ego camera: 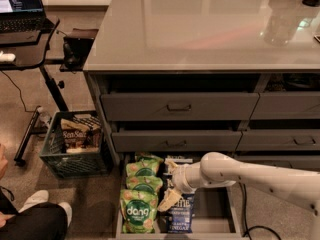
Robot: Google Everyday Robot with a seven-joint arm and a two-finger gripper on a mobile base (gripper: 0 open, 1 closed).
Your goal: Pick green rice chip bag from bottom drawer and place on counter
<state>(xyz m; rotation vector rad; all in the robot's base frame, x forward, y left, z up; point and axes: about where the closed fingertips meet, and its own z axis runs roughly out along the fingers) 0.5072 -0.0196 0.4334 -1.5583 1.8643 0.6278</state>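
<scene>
Four green rice chip bags lie in a column at the left of the open bottom drawer (220, 225): the nearest (137, 211) shows the "dang" emblem, with three more behind it. My gripper (169, 185) hangs low in the drawer, just right of the middle green bags and above a dark-blue Kettle bag (180, 217). Its pale fingers (167, 200) are spread and hold nothing. The white arm reaches in from the right. The glossy counter (200, 24) is above.
Two shut grey drawers (177, 106) sit above the open one. A green crate (72, 146) of snacks stands on the floor at left. A black desk with a laptop (20, 4) is at the far left. A person's leg and shoe (35, 219) are at the bottom left.
</scene>
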